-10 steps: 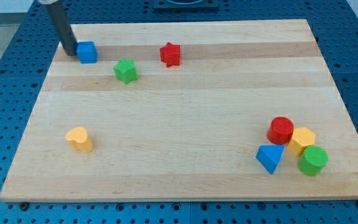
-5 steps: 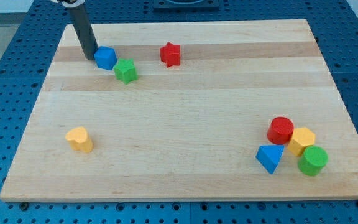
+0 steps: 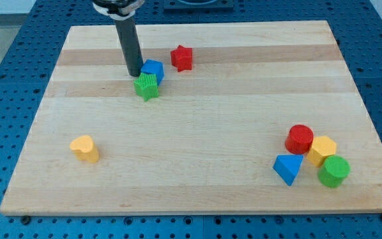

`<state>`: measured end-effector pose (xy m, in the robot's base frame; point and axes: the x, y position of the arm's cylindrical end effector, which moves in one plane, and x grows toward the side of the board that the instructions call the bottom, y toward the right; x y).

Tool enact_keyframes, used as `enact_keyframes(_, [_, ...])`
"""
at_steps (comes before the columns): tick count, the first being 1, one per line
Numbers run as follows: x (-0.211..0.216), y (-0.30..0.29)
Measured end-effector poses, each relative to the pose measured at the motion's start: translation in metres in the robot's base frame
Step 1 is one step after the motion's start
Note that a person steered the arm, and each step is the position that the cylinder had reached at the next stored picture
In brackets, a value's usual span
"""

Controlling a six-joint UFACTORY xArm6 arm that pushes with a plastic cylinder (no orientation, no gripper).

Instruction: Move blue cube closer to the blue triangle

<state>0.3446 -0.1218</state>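
The blue cube [image 3: 153,70] sits in the upper left-centre of the wooden board [image 3: 197,133]. My tip [image 3: 134,73] touches its left side. A green star block [image 3: 147,86] lies against the cube's lower left edge. The blue triangle [image 3: 288,168] lies far away at the view's lower right, beside a cluster of other blocks.
A red star block [image 3: 182,58] lies just right of the blue cube. A red cylinder [image 3: 300,139], a yellow block [image 3: 322,150] and a green cylinder [image 3: 334,171] crowd next to the blue triangle. A yellow block [image 3: 85,148] sits at the lower left.
My tip has pushed the blue cube to the right along the board's top. The cube has met the green star and nudged it slightly right and down.
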Motion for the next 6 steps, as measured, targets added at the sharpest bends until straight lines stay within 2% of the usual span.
enact_keyframes(1, [0.000,0.002])
enact_keyframes(3, [0.015,0.050])
enact_keyframes(6, [0.019,0.087])
